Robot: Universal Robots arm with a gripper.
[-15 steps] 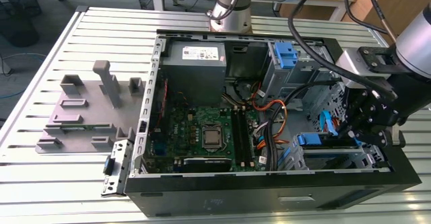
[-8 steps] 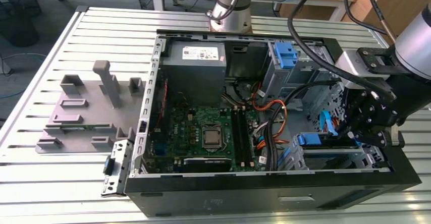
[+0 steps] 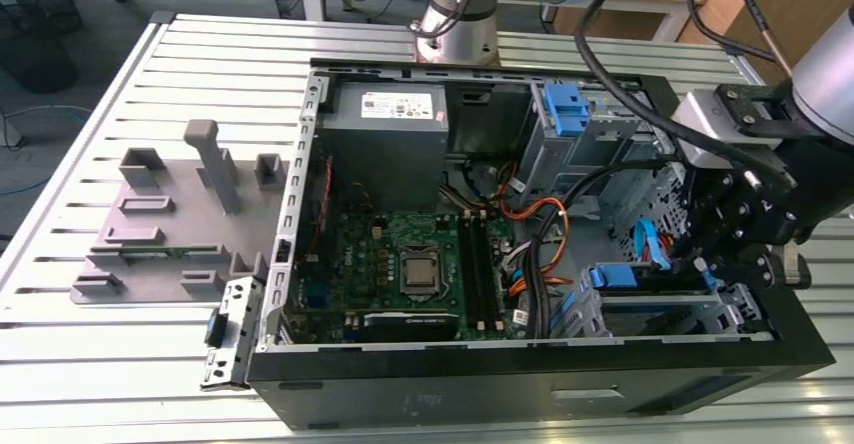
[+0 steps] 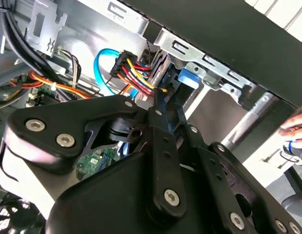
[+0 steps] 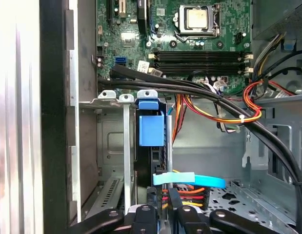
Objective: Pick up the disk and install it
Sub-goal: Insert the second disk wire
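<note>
One black claw point(image 5: 163, 214), clenched just behind the blue-railed black disk point(image 5: 151, 130) in its bay; push straight, avoiding cables.

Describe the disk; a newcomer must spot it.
In the open computer case, look at the metal cage by the gripper, at the exterior view's right. The disk stands on edge there; its blue tab sets it apart from the grey slot beside it.
</note>
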